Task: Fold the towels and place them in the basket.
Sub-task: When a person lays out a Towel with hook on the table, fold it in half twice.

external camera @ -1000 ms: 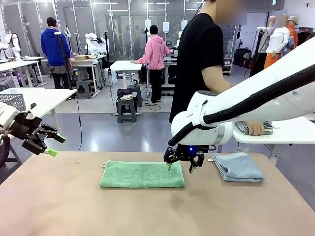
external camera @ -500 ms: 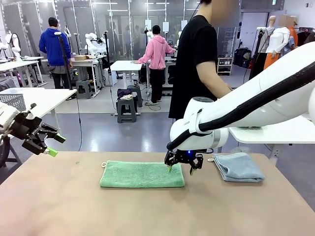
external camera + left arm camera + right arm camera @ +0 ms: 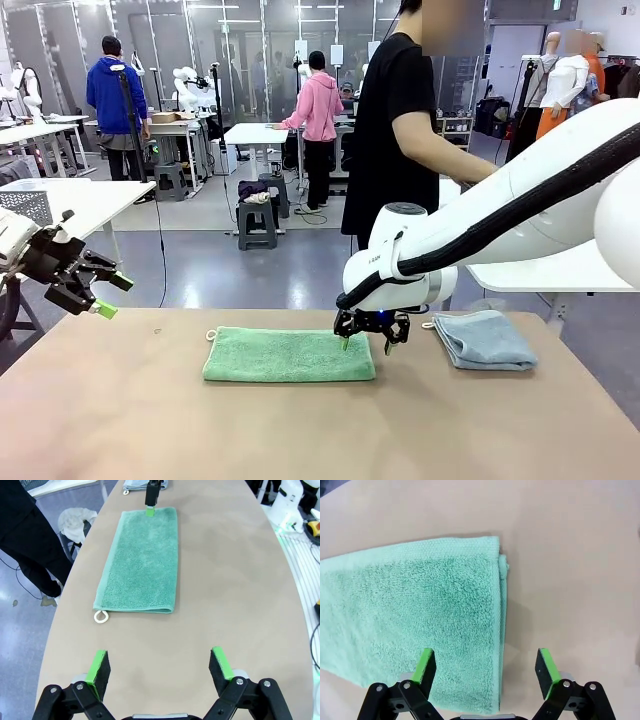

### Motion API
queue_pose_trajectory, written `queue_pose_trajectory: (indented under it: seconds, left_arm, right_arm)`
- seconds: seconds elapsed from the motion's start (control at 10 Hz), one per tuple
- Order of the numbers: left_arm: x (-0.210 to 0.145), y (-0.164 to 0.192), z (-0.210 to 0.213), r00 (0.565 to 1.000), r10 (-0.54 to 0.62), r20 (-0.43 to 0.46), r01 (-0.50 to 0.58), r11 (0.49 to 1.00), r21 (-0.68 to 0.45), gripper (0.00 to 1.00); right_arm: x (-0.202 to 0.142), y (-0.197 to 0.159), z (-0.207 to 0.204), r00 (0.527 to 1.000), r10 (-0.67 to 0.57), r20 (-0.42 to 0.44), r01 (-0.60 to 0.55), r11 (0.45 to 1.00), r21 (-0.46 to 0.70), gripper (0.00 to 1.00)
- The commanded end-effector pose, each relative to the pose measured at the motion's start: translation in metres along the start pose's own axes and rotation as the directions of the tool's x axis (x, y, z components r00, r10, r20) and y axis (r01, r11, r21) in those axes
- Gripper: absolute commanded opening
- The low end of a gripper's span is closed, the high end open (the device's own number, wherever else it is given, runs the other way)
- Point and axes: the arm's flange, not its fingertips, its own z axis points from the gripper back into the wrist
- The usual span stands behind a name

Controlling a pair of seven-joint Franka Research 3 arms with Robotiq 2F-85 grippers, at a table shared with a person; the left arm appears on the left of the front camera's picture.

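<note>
Soft, limp green terry towel [image 3: 288,355] near table's [image 3: 300,430] far edge: pinch right-hand hem. Right pincer [image 3: 369,343] open, straddling hem; left pincer [image 3: 108,296] open.

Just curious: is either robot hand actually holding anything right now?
No. The right gripper straddles the green towel's end with jaws open; the left gripper is open above the table's left side.

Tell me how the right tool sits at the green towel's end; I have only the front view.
Observer: In the right wrist view, the right tool straddles the green towel at its short edge, one finger over terry, the other over bare table.
Operator: Report the jaws.
Observer: Open, holding nothing.
Operator: Check that edge.
Observer: Doubled layers show along it, so the towel is folded there.
</note>
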Motion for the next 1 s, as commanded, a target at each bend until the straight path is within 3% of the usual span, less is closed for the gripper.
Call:
queue_pose_trajectory:
  seconds: [0.0,0.4,0.5,0.8,0.9]
  left_arm:
    - [0.001,0.000,0.000,1.000,-0.005,-0.001,0.005,1.000,0.000,1.00]
    - [0.001,0.000,0.000,1.000,-0.005,-0.001,0.005,1.000,0.000,1.00]
    - [0.001,0.000,0.000,1.000,-0.005,-0.001,0.005,1.000,0.000,1.00]
    - [0.001,0.000,0.000,1.000,-0.005,-0.001,0.005,1.000,0.000,1.00]
    - [0.001,0.000,0.000,1.000,-0.005,-0.001,0.005,1.000,0.000,1.00]
  right_arm:
    - [0.007,0.010,-0.006,0.999,-0.038,0.027,0.039,0.998,-0.050,0.80]
    - [0.011,0.013,-0.011,0.998,-0.049,0.027,0.051,0.996,-0.067,0.82]
    - [0.012,0.015,-0.013,0.999,-0.043,0.025,0.045,0.997,-0.070,0.76]
    - [0.015,0.021,-0.014,0.999,-0.043,0.013,0.045,0.994,-0.101,0.43]
    - [0.016,0.024,-0.015,0.999,-0.043,0.010,0.044,0.992,-0.117,0.37]
